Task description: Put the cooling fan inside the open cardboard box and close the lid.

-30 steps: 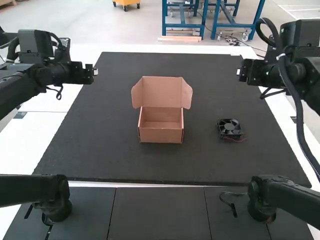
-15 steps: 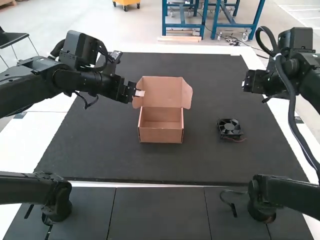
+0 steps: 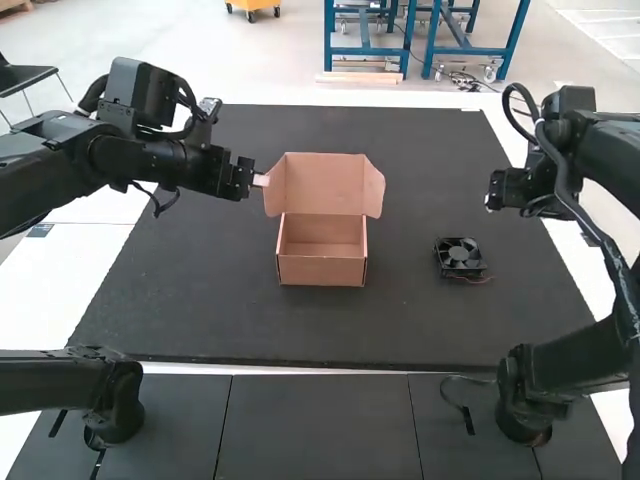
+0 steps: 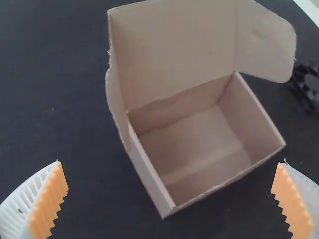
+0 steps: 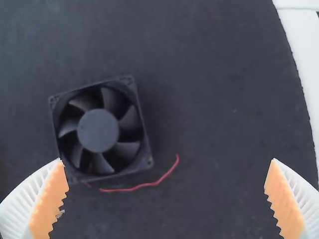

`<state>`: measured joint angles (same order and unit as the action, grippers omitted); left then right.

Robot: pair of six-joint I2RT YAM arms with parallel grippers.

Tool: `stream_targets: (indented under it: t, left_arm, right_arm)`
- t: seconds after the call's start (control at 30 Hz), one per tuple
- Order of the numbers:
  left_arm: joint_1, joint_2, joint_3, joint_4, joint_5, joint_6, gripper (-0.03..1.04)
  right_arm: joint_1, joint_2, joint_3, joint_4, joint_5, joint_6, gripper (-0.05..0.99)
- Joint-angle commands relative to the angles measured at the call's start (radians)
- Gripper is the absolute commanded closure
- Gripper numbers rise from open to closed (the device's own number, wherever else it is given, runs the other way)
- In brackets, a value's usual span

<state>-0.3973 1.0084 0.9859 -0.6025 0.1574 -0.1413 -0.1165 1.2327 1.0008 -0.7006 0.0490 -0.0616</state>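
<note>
Black square plastic cooling fan [image 3: 460, 257], thin red lead, lies flat on black mat [image 3: 180, 280] near open brown cardboard box [image 3: 321, 235], right-arm side; left gripper [image 4: 169, 196] and right gripper [image 5: 164, 199] both spread wide, empty.

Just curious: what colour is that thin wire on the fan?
The wire is red, clearest in the right wrist view.

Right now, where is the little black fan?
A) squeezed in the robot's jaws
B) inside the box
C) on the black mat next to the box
C: the cooling fan lies flat on the black mat, apart from the open cardboard box, which has nothing inside.
</note>
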Motion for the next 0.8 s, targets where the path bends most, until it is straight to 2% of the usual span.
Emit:
stream_targets:
  t: [0.0,0.2,0.5,0.77]
  left_arm:
    - [0.012,-0.016,0.037,0.004,-0.009,0.025,0.04]
    - [0.014,-0.017,0.034,-0.016,-0.009,0.059,0.04]
    - [0.012,-0.019,0.034,-0.010,-0.007,0.060,0.04]
    - [0.012,-0.019,0.036,-0.005,-0.009,0.060,0.04]
  right_arm:
    - [-0.012,0.024,0.013,0.004,-0.009,-0.035,0.03]
    - [-0.012,0.077,0.009,0.006,-0.009,-0.061,0.03]
    - [-0.014,0.205,0.025,0.015,-0.012,-0.072,0.04]
    - [-0.061,0.326,0.128,-0.014,-0.061,-0.101,0.04]
